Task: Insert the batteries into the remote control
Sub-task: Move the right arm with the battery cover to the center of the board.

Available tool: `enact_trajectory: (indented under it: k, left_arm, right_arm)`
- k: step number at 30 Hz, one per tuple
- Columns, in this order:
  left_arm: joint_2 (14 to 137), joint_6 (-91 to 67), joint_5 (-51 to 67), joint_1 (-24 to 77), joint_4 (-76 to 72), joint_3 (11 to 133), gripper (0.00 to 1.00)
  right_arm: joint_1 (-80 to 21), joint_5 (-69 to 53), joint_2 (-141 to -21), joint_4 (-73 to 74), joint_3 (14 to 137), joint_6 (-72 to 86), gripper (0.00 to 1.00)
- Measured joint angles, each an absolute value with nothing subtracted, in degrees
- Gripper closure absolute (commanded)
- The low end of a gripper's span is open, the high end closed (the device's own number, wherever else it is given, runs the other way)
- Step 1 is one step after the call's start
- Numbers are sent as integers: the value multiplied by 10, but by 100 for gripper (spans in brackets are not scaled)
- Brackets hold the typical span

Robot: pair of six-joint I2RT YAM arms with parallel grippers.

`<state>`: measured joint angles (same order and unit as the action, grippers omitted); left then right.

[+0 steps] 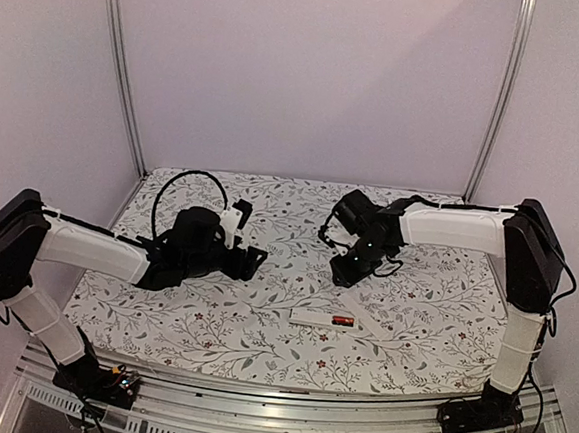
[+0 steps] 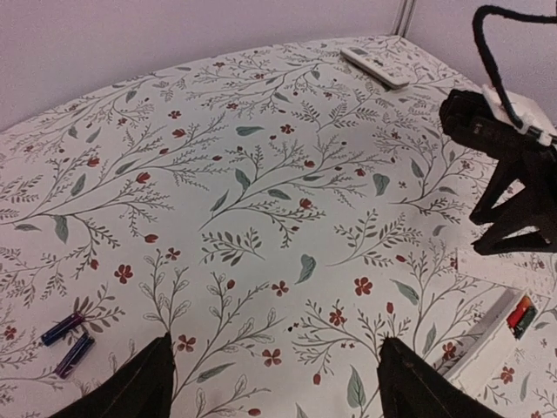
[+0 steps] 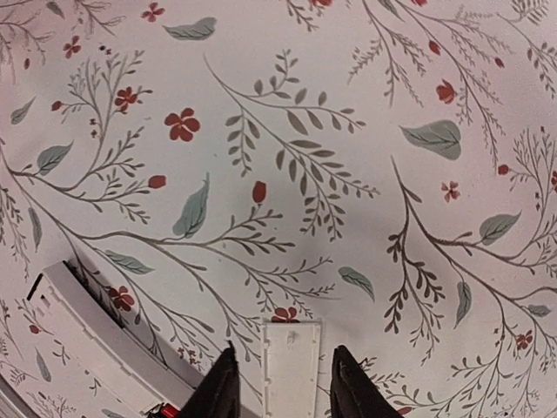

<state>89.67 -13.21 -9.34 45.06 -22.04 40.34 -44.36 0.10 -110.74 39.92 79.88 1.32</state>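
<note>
The job is partly done. The remote [image 1: 312,319] lies on the desk [image 1: 270,205] with its back open, and one red-and-black battery [image 1: 342,321] already sits in the compartment at its right end. No view is sharp enough to show whether the slot beside it is filled.

Two loose batteries [image 2: 63,329], dark slim cylinders, lie side by side on the desk, well apart from the remote on the left arm's side. Judging by these, at least one more may be meant for the compartment. The cover [image 3: 291,366], a flat white strip, is off and lies just beside the remote's right end, so it has yet to be refitted. A second remote [image 2: 376,66] lies far from the first, towards the back of the desk.

The right hand [image 3: 285,350] hangs near the remote, over the cover, with its fingers partway apart. The cover shows in the gap between them, but a sliver of desk shows on each side of it, so the hand seems to hold nothing. The left hand [image 2: 276,341] is spread wide and empty above bare desk, well apart from the remote, with the loose batteries off to one side of it.

What remains, as I judge it, is to fetch the loose batteries, seat them and close the cover.
</note>
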Motion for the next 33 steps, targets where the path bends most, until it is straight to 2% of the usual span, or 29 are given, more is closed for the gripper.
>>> enact_trajectory:
  k: [2,5,18,27,33]
  left_arm:
    - [897,-131,-93,450,-220,403,19]
    - [897,-129,-93,448,-220,403,19]
    - [908,-124,-81,442,-225,403,20]
    - [916,-124,-70,441,-225,404,20]
    - [917,-124,-66,441,-225,404,20]
  right_arm:
    - [-444,4,-1107,400,811,21,84]
    - [-444,10,-1108,406,813,31,87]
    - [-444,17,-1150,421,812,51,84]
    - [-444,17,-1164,420,811,52,89]
    - [-444,17,-1165,420,809,51,89]
